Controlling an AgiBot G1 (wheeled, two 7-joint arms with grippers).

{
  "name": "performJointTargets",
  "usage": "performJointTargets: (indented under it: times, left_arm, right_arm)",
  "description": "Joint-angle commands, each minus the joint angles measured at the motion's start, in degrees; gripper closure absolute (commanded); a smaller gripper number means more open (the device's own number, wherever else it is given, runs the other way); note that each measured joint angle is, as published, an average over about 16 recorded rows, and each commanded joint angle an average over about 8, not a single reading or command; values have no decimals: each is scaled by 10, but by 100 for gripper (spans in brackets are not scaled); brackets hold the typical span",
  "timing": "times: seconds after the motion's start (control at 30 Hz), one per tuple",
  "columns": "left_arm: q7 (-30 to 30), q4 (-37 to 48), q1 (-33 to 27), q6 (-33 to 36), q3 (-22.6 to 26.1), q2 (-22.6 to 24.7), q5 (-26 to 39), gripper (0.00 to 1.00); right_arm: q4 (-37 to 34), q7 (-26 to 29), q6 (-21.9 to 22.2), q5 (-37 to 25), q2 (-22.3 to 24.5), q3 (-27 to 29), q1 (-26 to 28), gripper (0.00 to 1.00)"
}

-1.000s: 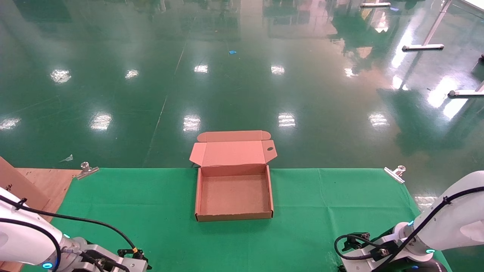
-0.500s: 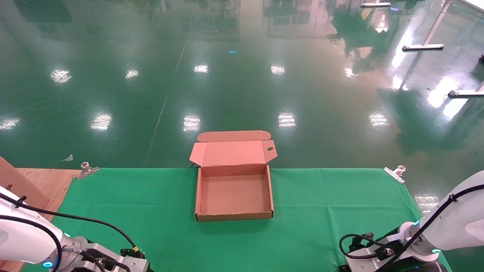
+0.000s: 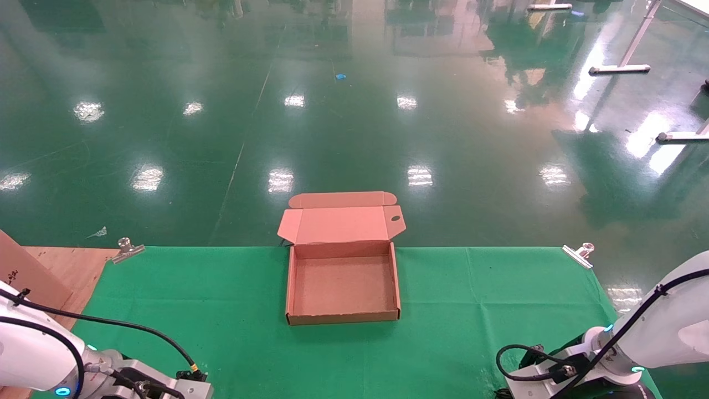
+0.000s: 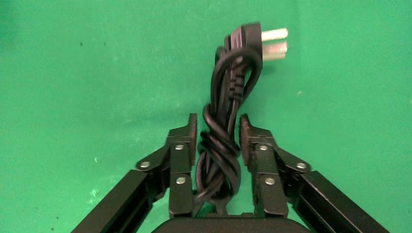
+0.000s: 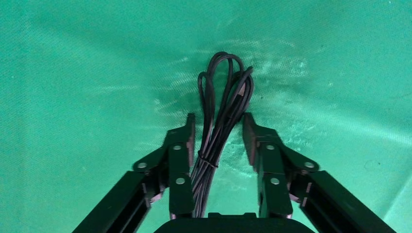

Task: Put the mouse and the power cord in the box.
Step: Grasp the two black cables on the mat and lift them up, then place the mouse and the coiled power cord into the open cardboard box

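At the near counter edge, the left claw (image 4: 217, 133) straddles the power cord (image 4: 224, 131) with jaws apart, not yet clamped. The right claw (image 5: 217, 133) likewise stands apart around the mouse's thin cable bundle (image 5: 221, 114); the mouse body is out of view. The box (image 3: 342, 288) sits open and empty farther back at centre; risk: a loose coil slipping free or snagging the box wall.

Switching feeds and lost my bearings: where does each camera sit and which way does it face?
Head: faces forward and down at the open box on the cloth; left arm and right arm at the lower corners.
Left wrist: looks along the left gripper, open around the power cord.
Right wrist: looks along the right gripper, open around the mouse cable.
Shared: all show the cloth.
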Motion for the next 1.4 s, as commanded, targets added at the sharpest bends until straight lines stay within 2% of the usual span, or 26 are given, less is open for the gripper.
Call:
performJointTargets:
  times: [0.03, 0.43, 0.73, 1.07, 1.4]
  left_arm:
    - [2, 3, -1, 2, -1, 0, -2, 100]
    - [9, 14, -7, 10, 0, -3, 0, 100]
    - [8, 12, -36, 30, 2, -15, 3, 100]
    - [-13, -28, -115, 74, 10, -16, 17, 100]
    - [-68, -96, -207, 100, 9, 5, 21, 100]
  right_arm:
    - [-4, -3, 0, 1, -1, 0, 1, 100]
    - [-20, -15, -4, 7, -2, 5, 11, 100]
    - [-22, -24, -31, 20, 7, 14, 39, 100]
    - [-4, -24, -99, 45, 21, 31, 109, 100]
    - [41, 21, -151, 61, 7, 42, 186, 100]
